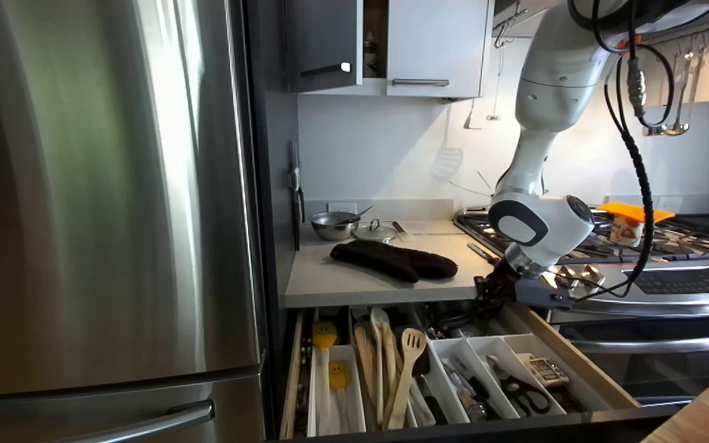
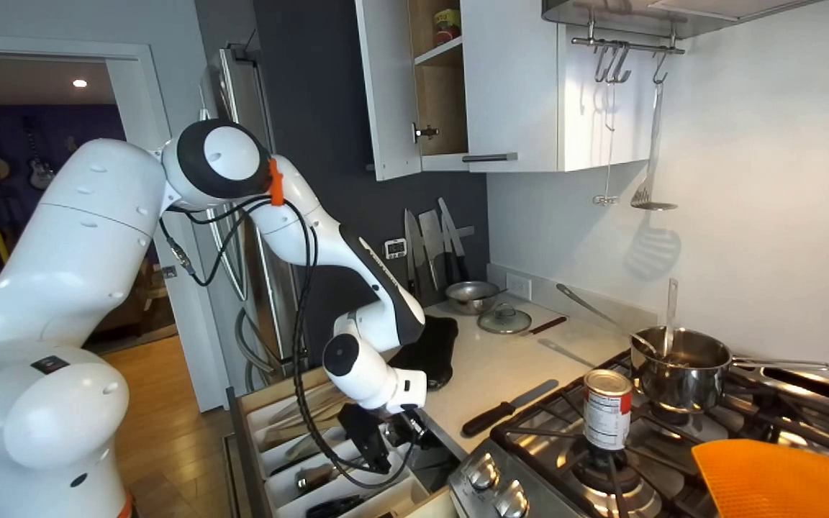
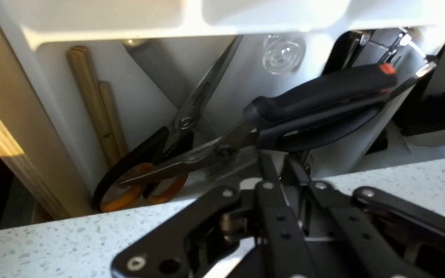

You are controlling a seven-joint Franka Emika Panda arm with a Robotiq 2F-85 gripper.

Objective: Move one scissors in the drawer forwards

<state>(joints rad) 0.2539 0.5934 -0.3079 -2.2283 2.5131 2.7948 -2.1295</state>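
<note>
The drawer point(image 1: 581, 362) is pulled out, with pale wood sides and lengthwise dividers. In the wrist view, black-handled scissors point(image 3: 319, 102) lie tilted in the rear part, with handles over a divider and blades pointing left. Their blades cross over scissors with orange and black loops point(image 3: 126, 197). A third pair of scissors point(image 1: 519, 389) lies in a front compartment. My gripper point(image 3: 282, 162) points into the drawer's back right and also shows in both exterior views point(image 1: 484, 303) point(image 2: 414, 428). Its fingers are close together with a narrow gap. The fingertips are at the black handle's lower edge; whether they grip it is unclear.
The countertop edge point(image 3: 91, 235) lies just below the gripper in the wrist view. Dark oven mitts point(image 1: 391, 258) rest on the counter. A knife point(image 2: 508, 409) lies near the stove's edge. Wooden spoons point(image 1: 410, 363) fill a compartment toward the drawer's left. An upper cabinet door point(image 2: 389, 90) is open.
</note>
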